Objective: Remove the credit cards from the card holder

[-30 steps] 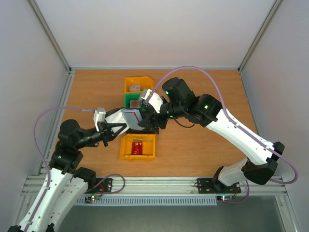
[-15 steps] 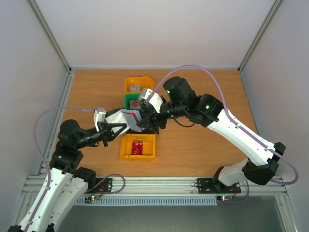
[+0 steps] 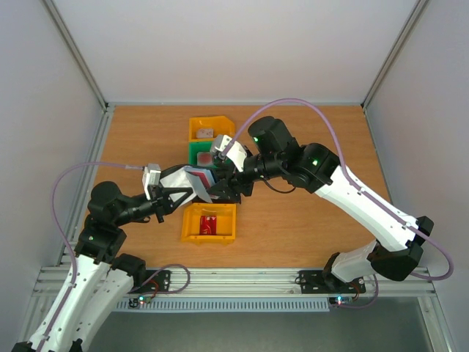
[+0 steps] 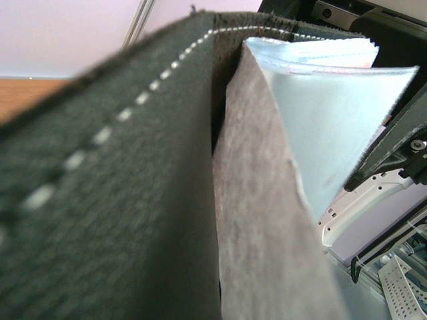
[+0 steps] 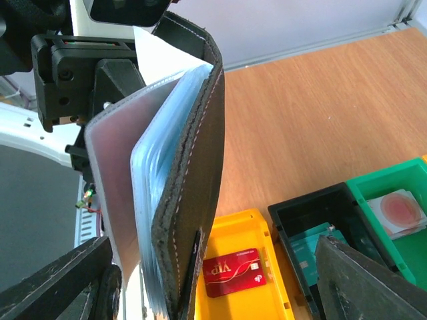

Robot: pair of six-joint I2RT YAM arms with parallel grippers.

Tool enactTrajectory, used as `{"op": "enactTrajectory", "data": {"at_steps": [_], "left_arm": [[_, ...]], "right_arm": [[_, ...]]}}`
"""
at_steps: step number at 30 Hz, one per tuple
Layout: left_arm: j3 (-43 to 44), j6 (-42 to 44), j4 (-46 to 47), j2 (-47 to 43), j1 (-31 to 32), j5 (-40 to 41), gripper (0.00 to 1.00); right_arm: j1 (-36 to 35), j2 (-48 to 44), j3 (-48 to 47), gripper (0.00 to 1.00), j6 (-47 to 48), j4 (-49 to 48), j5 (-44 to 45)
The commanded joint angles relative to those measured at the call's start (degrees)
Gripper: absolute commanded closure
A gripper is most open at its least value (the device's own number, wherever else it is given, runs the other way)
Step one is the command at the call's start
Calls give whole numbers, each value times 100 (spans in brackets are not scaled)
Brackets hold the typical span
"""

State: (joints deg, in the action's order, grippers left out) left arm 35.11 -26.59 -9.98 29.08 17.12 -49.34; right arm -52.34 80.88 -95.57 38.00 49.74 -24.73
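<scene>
The card holder [image 3: 192, 181] is held up off the table above the bins, standing on edge, its black stitched cover [image 5: 197, 147] toward my left wrist camera and its shiny blue pockets [image 5: 150, 200] fanned open. My left gripper [image 3: 178, 195] is shut on its cover; the cover [image 4: 133, 187] fills the left wrist view and hides the fingers. My right gripper [image 5: 213, 293] is open, a finger on each side of the holder's lower edge, touching neither side. A red credit card [image 5: 235, 272] lies in the near yellow bin [image 3: 210, 221]. A teal card [image 5: 313, 250] lies in the black bin [image 5: 293, 213].
A green bin [image 5: 383, 183] behind the black one holds a white card with a pink round mark [image 5: 398, 210]. A second yellow bin [image 3: 209, 129] stands farther back with something grey in it. The bins form a row on the wooden table [image 3: 308, 139].
The holder's inner pages have fanned out a little toward the near side. My right gripper has edged slightly at the holder; the left arm has stayed put.
</scene>
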Motion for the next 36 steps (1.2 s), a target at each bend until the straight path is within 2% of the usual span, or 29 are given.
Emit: {"op": "enactTrajectory", "data": {"at_steps": [1,8,14,17,19,24,26,27,28,29,32,33,34,36], "left_arm": [[-29,-45,429,-67,15,-126,100],[-31,-35,420,-62,13,-99,100],[-22,-39,404,-43,15,-9,100],[-4,-61,361,-26,12,127,100],[24,-66,241,-6,10,217,100],[-92,-59,76,-85,12,444,100],[-179,-65,32,-125,12,563,100],[-230,-72,9,-147,17,637,100],[-272,-81,-48,-173,11,721,97],[-320,-86,-118,-209,14,826,89],[-465,-89,-305,-317,2,1179,50],[-533,-113,-323,-352,-13,1260,40],[-629,-179,-290,-379,-41,1310,32],[-846,-419,-108,-441,-90,1330,25]], "right_arm": [[31,-107,-101,16,17,30,-90],[31,-52,-119,17,-111,-78,104],[-31,235,-213,23,-522,-327,546],[-140,416,-241,31,-650,-428,629],[-196,477,-249,44,-770,-459,605],[-267,602,-154,84,-1185,-495,454],[-284,665,-181,97,-1356,-384,633],[-286,692,-191,99,-1450,-313,780],[-286,712,-203,99,-1525,-222,961],[-286,729,-221,99,-1603,-136,1138],[-286,744,-251,99,-1871,167,1794],[-286,745,-257,99,-1956,275,2029],[-286,760,-264,99,-2049,438,2264],[-294,834,-312,99,-2240,782,3151]]}}
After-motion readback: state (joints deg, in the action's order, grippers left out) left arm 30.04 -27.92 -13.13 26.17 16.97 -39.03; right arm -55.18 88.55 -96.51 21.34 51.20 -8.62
